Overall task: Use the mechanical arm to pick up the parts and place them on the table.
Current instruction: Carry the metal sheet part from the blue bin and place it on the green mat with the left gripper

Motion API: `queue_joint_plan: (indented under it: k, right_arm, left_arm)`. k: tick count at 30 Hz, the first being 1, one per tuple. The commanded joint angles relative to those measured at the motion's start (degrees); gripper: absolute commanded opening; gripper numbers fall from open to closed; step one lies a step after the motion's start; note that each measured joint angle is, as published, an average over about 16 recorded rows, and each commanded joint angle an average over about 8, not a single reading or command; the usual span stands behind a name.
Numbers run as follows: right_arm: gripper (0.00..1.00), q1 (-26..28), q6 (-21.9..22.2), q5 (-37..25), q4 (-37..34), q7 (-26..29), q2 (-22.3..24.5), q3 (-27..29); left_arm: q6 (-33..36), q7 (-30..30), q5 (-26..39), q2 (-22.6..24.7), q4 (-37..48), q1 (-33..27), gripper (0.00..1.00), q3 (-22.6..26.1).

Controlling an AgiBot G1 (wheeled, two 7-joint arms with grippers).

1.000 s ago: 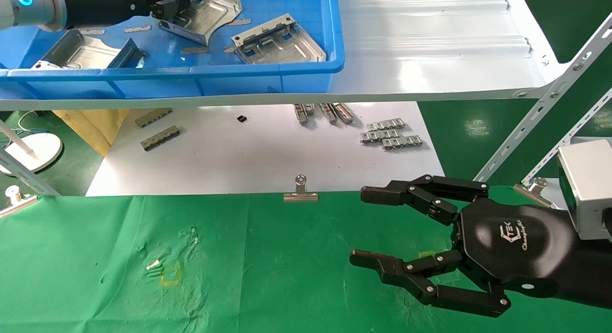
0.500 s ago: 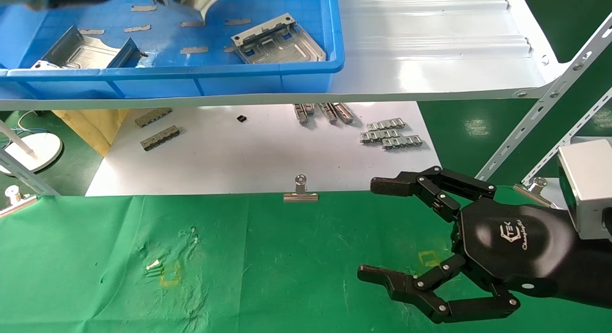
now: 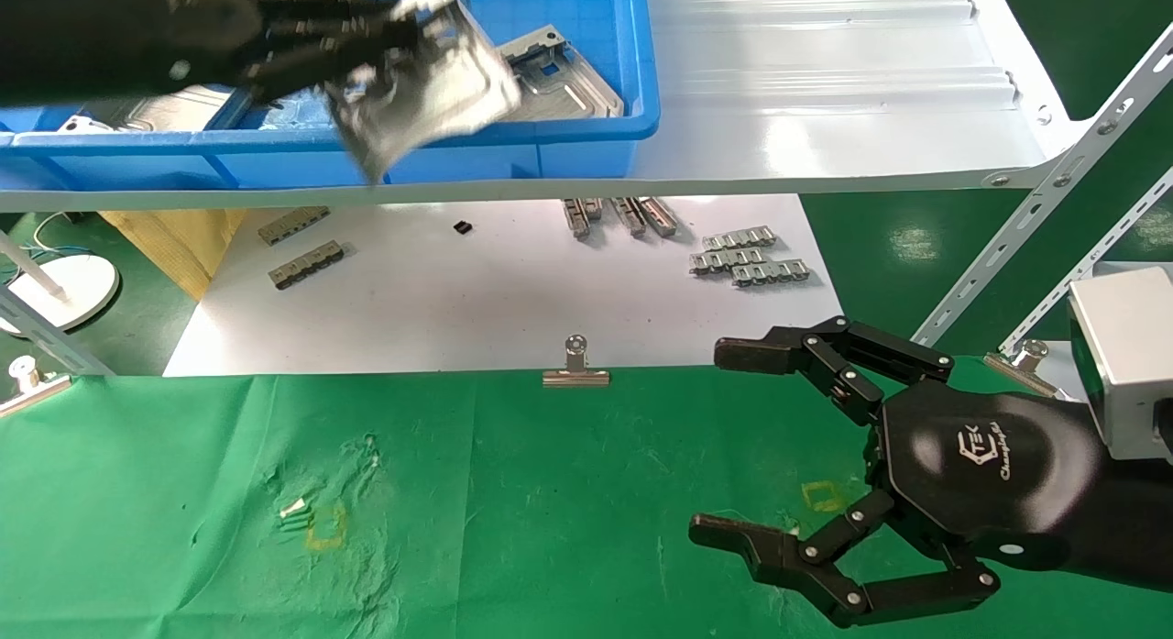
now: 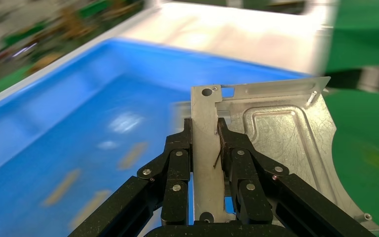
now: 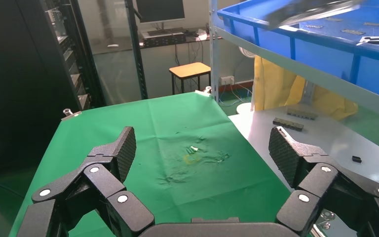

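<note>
The green counter [image 3: 513, 492] spreads wide below and carries no plate yet, so nothing is delivered so far. Above it, on the white shelf [image 3: 825, 89], sits the blue bin [image 3: 586, 153], with at least one more part [image 3: 559, 75] lying inside. The left gripper [image 3: 367, 43] has its jaws clamped on the bent rim of one silver plate [image 3: 431, 80], held tilted in the air over the bin's front wall. I would say the pick is done and the carry down and release are left, then the other parts. The right gripper [image 3: 733, 446] hovers high over the counter's right side, jaws spread wide and holding nothing.
</note>
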Motion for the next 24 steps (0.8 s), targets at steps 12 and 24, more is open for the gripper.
queue_joint_plan:
  k: [12,24]
  right_arm:
    - [1.00,0.0,0.0,0.0,0.0,0.0,0.0,0.0]
    - [1.00,0.0,0.0,0.0,0.0,0.0,0.0,0.0]
  left_arm:
    - [6.9,19.8,-3.2,-10.4,-16.3,15.5,0.00,8.1]
    - [2.5,36.2,-1.0,-8.4,-6.9,21.7,0.00,12.8]
